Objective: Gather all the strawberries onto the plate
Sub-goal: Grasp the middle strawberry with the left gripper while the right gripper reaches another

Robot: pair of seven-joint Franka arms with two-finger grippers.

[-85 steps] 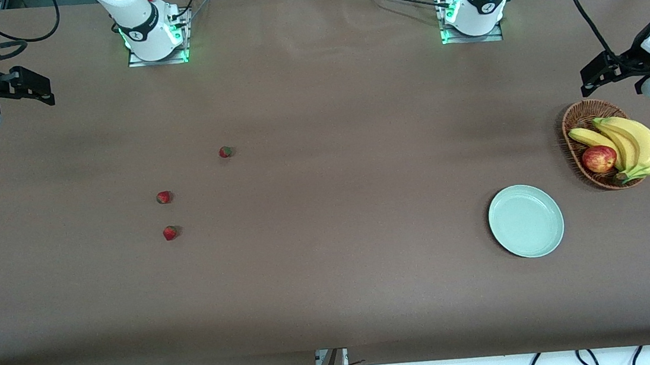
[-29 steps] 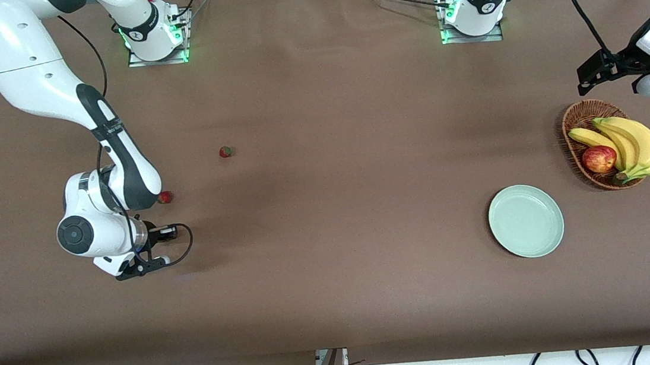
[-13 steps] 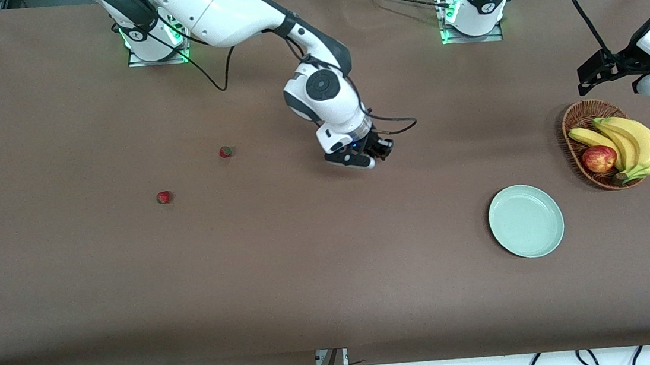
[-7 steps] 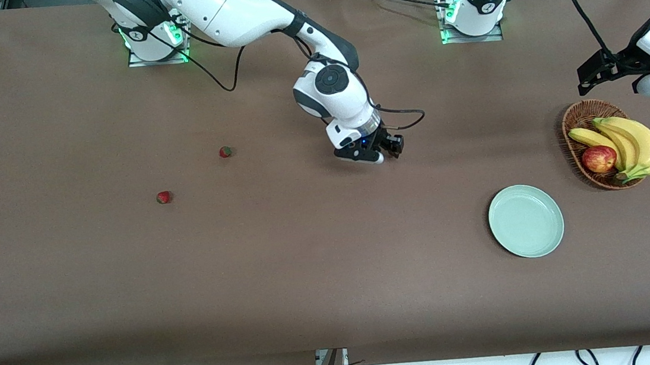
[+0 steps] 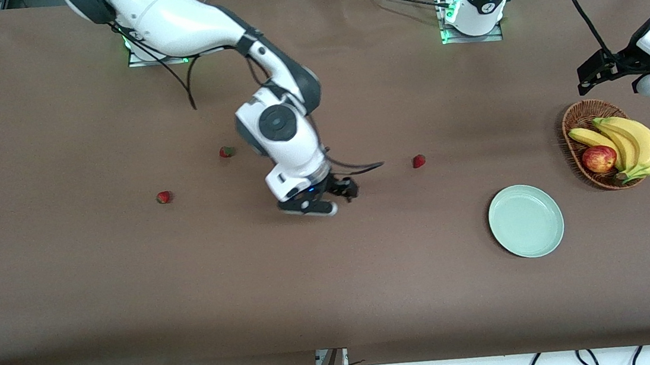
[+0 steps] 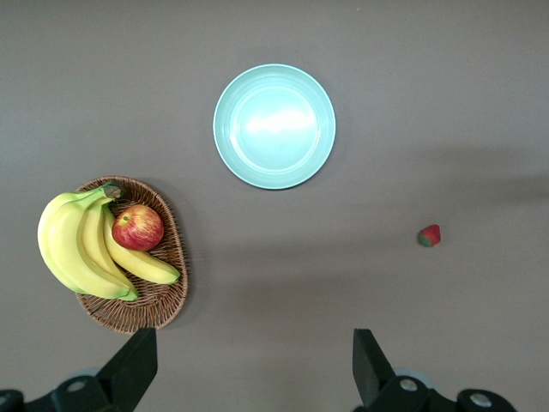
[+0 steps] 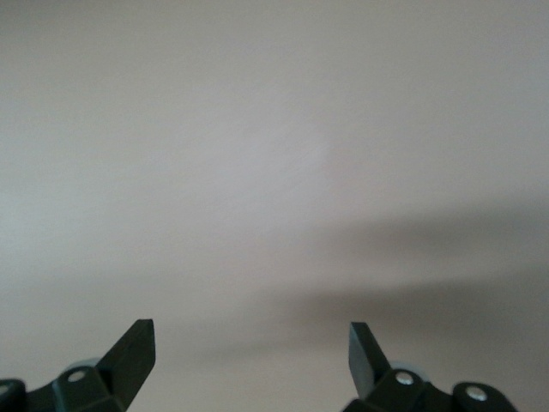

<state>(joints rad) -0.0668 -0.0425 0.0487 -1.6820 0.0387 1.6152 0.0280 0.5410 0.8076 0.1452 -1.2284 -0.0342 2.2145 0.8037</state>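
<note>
The front view looks down from high across the brown table, facing both arm bases, and takes in its whole top. The left wrist view looks straight down from well above the round mint-green plate, which the front view shares. The right wrist view sits close over bare tabletop.
</note>
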